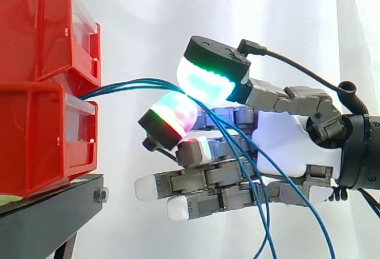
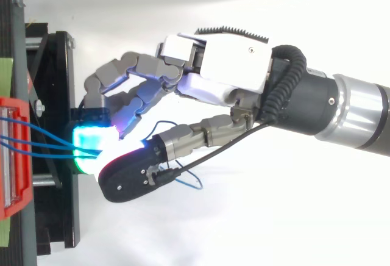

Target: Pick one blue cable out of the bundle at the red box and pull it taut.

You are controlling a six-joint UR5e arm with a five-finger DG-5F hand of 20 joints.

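Two stacked red boxes (image 1: 41,134) stand at the left on a black stand (image 1: 53,196). A bundle of thin blue cables (image 1: 130,85) comes out from between them and runs right, nearly level, to my hand (image 1: 291,140). Two glowing fingertips (image 1: 205,81) are pressed together on the cables where they arrive. Past the pinch the cables hang down in front of the palm and leave at the bottom edge. From above, the cables (image 2: 49,144) span from the red box (image 2: 12,156) to the pinch, and my hand (image 2: 231,71) reaches in from the right. The other fingers lie straight below.
The black stand (image 2: 61,217) lies just left of the fingertips. A loose blue cable end (image 2: 192,183) curls under the hand. A white curtain backs the scene.
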